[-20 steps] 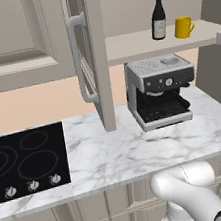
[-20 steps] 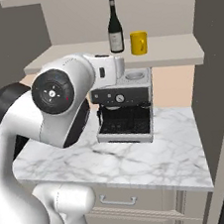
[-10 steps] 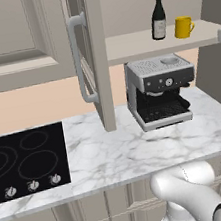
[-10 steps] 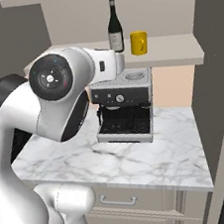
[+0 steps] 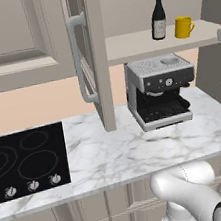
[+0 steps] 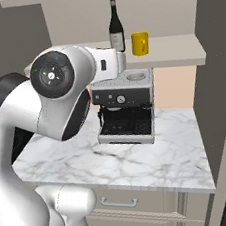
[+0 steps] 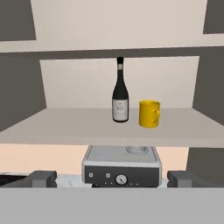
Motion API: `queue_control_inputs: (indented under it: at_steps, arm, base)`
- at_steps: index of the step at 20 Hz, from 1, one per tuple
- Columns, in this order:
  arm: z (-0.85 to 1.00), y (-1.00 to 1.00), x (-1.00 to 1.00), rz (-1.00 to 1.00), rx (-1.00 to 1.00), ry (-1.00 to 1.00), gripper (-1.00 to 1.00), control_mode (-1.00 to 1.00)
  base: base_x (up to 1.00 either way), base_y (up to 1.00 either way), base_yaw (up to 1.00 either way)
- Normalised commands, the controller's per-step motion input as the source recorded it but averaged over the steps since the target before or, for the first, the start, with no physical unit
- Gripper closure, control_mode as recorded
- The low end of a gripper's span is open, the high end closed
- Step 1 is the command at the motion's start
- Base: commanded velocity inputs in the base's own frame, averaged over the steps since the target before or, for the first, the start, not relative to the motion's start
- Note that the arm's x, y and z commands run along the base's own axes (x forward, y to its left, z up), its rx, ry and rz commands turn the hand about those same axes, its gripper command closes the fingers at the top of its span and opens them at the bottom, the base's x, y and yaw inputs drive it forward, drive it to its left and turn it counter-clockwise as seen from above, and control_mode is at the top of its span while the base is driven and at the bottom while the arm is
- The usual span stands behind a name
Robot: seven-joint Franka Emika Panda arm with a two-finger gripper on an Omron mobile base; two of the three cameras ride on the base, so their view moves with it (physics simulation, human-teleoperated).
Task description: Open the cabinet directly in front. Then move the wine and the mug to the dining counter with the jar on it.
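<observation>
The cabinet (image 5: 99, 58) stands open, its left door edge-on with a curved silver handle (image 5: 80, 61). On its lower shelf (image 7: 78, 124) the dark wine (image 7: 120, 94) stands upright, and the yellow mug (image 7: 149, 113) sits just to its right, close but apart. Both appear again as wine (image 5: 157, 14) and mug (image 5: 183, 27), and as wine (image 6: 116, 26) and mug (image 6: 139, 43). My gripper (image 7: 111, 178) is open, fingertips (image 7: 42, 177) wide apart, facing the shelf from a distance and slightly above it, with nothing between them. The dining counter and the jar are out of view.
A silver coffee machine (image 5: 157, 90) stands on the marble counter (image 5: 125, 156) right under the shelf. A black cooktop (image 5: 27, 161) lies to the left. The cabinet's right door (image 6: 215, 71) juts out as a dark panel. My arm's big elbow (image 6: 57, 92) rises left of the machine.
In the right base view the arm's elbow has moved upward, carrying the hand closer to the shelf. Wine, mug and doors have not moved. The fingers stay wide apart.
</observation>
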Motion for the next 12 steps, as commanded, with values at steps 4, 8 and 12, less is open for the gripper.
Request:
queue_control_inputs:
  at_steps: [4,8,12]
  arm:
    - [0.0,0.0,0.17,0.0,0.0,0.04,-1.0,-1.0]
    - [0.0,0.0,0.18,0.0,0.0,0.03,-1.0,-1.0]
    - [-0.01,-0.03,0.18,0.0,0.0,0.01,-1.0,-1.0]
  base:
    - [0.0,0.0,0.0]
    - [0.0,0.0,0.0]
    - [0.0,0.0,0.0]
